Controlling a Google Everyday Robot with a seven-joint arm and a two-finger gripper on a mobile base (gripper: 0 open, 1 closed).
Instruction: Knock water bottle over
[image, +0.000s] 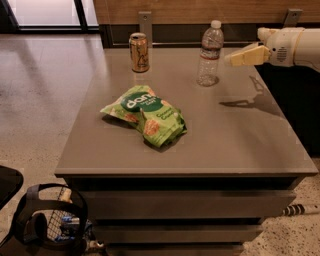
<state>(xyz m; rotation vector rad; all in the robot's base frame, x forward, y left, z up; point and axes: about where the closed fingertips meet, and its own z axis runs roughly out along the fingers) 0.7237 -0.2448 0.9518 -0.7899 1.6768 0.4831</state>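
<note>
The water bottle (210, 54), clear ribbed plastic with a white cap, stands upright at the back of the grey table (235, 145), right of centre. My gripper (232, 59) comes in from the right edge on a white arm, above the table. Its tan tip points left at the bottle's mid height, a short gap to the right of the bottle, not touching it.
A gold-tan drink can (139, 52) stands at the back left of the table. A green chip bag (147, 116) lies near the middle. A wood-panelled wall runs behind the table. A black wire basket (50, 225) sits on the floor at the front left.
</note>
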